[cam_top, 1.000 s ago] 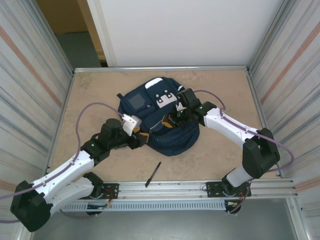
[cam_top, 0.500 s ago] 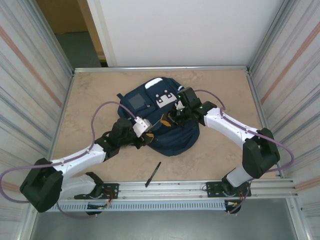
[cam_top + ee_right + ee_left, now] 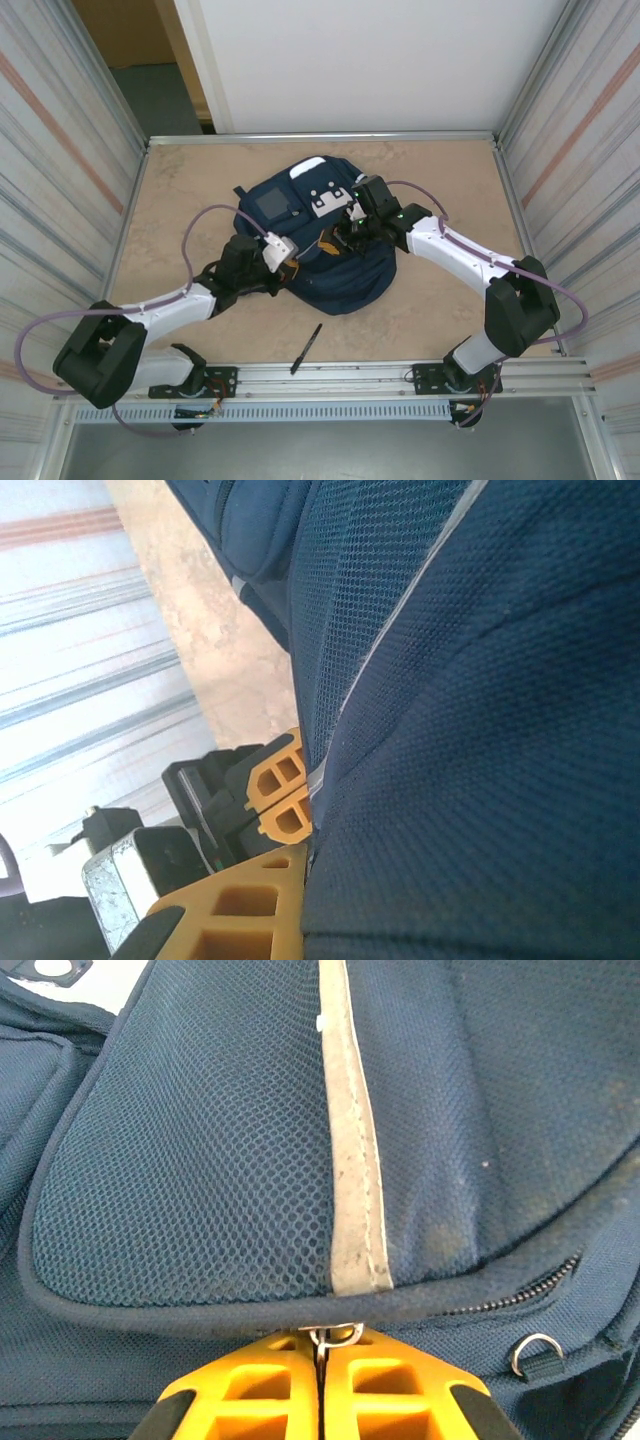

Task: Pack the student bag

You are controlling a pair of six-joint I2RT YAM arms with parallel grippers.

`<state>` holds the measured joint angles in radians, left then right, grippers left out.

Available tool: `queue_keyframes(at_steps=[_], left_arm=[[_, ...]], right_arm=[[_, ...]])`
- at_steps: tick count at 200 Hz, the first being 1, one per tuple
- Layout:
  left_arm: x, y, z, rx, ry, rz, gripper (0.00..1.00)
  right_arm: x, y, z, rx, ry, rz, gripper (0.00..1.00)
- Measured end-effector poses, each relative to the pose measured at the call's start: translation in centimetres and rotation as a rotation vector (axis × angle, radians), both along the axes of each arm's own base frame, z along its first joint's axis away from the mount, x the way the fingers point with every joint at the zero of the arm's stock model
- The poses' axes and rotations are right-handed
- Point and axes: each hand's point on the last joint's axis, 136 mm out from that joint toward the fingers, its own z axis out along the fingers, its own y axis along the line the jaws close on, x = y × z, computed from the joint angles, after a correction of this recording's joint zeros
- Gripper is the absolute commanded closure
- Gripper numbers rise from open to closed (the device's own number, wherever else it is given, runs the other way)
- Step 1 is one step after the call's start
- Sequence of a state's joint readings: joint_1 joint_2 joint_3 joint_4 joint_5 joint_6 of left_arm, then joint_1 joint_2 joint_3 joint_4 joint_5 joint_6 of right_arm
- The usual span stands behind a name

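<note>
From above, the student bag (image 3: 320,255) lies flat in the middle of the table (image 3: 200,180), with its white patches toward the far side. The left gripper (image 3: 289,270) sits at the bag's near-left edge and the right gripper (image 3: 342,234) is over its upper right part, both down on the fabric. A black pen (image 3: 306,348) lies on the table just off the bag's near side, not touching it.

At the left wrist, the yellow fingers (image 3: 250,1390) are pressed tight together with a small metal zipper pull (image 3: 335,1335) nipped between their tips, directly under the piped edge of a mesh pocket (image 3: 200,1160). A pale stripe (image 3: 350,1160) runs down the mesh to that edge. A metal ring (image 3: 537,1352) sits to the right, beside a line of zipper teeth.

At the right wrist, navy fabric presses close and one yellow finger (image 3: 235,910) lies against it. The jaws are drawn narrow, but whether they pinch a fold cannot be told. Beyond, the left gripper's tips (image 3: 300,798) meet at the bag's seam.
</note>
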<state>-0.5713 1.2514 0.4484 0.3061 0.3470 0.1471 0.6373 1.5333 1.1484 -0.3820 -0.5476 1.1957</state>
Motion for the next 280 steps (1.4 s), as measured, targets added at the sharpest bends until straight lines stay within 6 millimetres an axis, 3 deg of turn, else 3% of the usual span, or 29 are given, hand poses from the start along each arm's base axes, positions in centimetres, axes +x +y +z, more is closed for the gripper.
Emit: queue_keyframes(at_steps=[47, 72, 100, 129, 150, 179, 204, 224, 245, 260, 280], left_arm=[[1.2, 2.1, 0.1, -0.090, 0.049, 0.057, 1.00], [1.8, 2.2, 0.2, -0.120, 0.115, 0.070, 1.00], [2.2, 2.5, -0.3, -0.130, 0.161, 0.108, 0.65], [2.3, 4.3, 0.0, -0.139, 0.141, 0.195, 0.54], [1.3, 4.5, 2.2, -0.157, 0.053, 0.171, 0.43], [-1.0, 3.1, 7.2, -0.166, -0.142, 0.041, 0.36], [-2.4, 1.8, 8.9, -0.139, -0.244, -0.048, 0.27], [-3.2, 0.6, 8.0, -0.075, -0.289, -0.113, 0.26], [-3.6, -0.7, 5.6, 0.025, -0.304, -0.184, 0.25], [-2.9, -1.1, 3.6, 0.104, -0.291, -0.186, 0.25], [-0.9, -1.3, 3.1, 0.156, -0.296, -0.136, 0.27]], right_arm=[[-0.2, -0.1, -0.1, -0.004, -0.011, 0.021, 1.00], [-0.2, 0.1, 0.0, -0.002, -0.017, 0.026, 1.00], [-0.2, 0.1, 0.1, -0.005, -0.029, 0.038, 1.00], [0.1, 0.3, 0.4, -0.002, -0.037, 0.045, 1.00], [0.3, 0.8, 0.2, 0.002, -0.026, 0.054, 0.99], [0.5, 1.3, -0.6, -0.001, -0.005, 0.063, 0.88], [0.2, 1.6, -0.8, -0.002, 0.003, 0.073, 0.85], [0.0, 1.8, -0.7, 0.005, 0.003, 0.081, 0.85], [0.1, 1.8, -0.7, 0.005, 0.002, 0.081, 0.85], [0.1, 1.8, -0.7, 0.005, 0.002, 0.081, 0.85], [0.0, 1.8, -0.7, 0.005, 0.002, 0.083, 0.84]])
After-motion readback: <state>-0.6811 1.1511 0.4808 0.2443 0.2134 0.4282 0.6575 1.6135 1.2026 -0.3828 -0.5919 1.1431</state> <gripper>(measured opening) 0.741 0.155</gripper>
